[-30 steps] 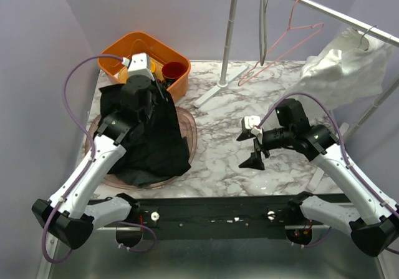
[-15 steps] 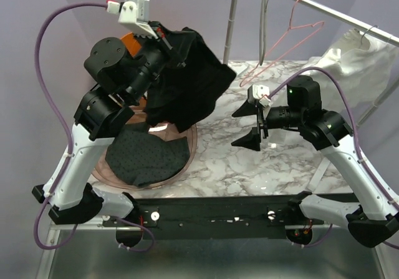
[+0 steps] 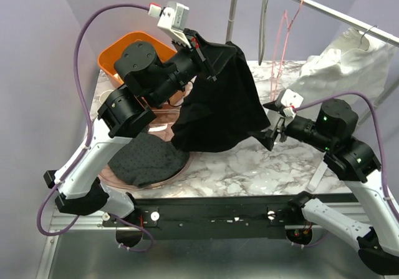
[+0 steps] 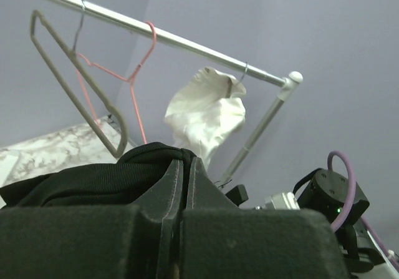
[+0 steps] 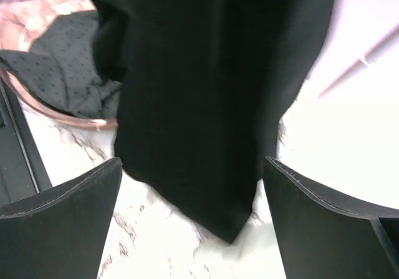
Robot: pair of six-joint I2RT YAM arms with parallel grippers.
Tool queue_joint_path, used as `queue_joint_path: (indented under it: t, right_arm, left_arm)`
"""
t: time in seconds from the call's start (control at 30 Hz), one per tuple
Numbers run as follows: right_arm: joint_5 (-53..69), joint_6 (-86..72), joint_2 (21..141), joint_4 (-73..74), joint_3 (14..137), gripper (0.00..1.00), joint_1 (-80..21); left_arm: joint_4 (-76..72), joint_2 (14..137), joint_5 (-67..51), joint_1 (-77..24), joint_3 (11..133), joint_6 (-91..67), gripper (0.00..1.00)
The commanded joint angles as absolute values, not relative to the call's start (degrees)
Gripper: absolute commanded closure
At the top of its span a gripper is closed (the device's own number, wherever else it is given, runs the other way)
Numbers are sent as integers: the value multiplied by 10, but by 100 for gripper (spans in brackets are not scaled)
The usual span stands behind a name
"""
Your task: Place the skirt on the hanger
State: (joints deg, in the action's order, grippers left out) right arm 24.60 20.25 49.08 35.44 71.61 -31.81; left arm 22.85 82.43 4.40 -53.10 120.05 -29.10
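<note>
Left wrist and top external views show pink hanger (image 4: 131, 81) on rail (image 4: 187, 44), left end effector (image 3: 201, 47) clenched on black skirt (image 3: 218, 104) lifted above bench (image 3: 249, 160), right end effector (image 3: 274, 128) released wide, right wrist view shows hem edge between its fingers

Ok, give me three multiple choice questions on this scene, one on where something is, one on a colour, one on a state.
1. The black skirt hangs from: A the left hand; B the right hand; C the pink hanger.
2. The cloth in the round tray is: A white; B dark with dots; C orange.
3. The right hand is: A shut on the skirt; B open, holding nothing; C shut on the hanger.
Answers: 1 A, its shut fingers pinch the skirt's top and the hanger is bare. 2 B, pale dots show on dark fabric. 3 B, its fingers stand wide apart.
</note>
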Motion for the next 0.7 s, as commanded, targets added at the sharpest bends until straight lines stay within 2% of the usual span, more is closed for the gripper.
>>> queue_joint_path:
  t: [0.0, 0.13, 0.27, 0.37, 0.47, 0.57, 0.6, 0.67]
  right_arm:
    - [220, 228, 454, 403, 686, 0, -316]
    - [326, 269, 425, 420, 649, 0, -316]
    - [426, 288, 451, 403, 587, 0, -316]
    - [476, 296, 486, 403, 582, 7, -316]
    - [523, 311, 504, 428, 581, 25, -317]
    - [519, 346, 501, 484, 594, 68, -317]
    - [505, 350, 497, 507, 598, 99, -317]
    - [442, 355, 469, 524, 613, 99, -317]
  left_arm:
    - [155, 774, -16, -541, 1138, -338, 100]
    - [127, 709, -19, -541, 1018, -355, 100]
    - [119, 674, -31, -541, 958, -373, 100]
    - [107, 645, -32, -541, 916, -381, 100]
    - [98, 616, -17, -541, 876, -377, 100]
    - [106, 595, 18, -541, 855, -360, 100]
    - [109, 592, 26, -541, 851, -354, 100]
    - [110, 584, 43, -541, 842, -335, 100]
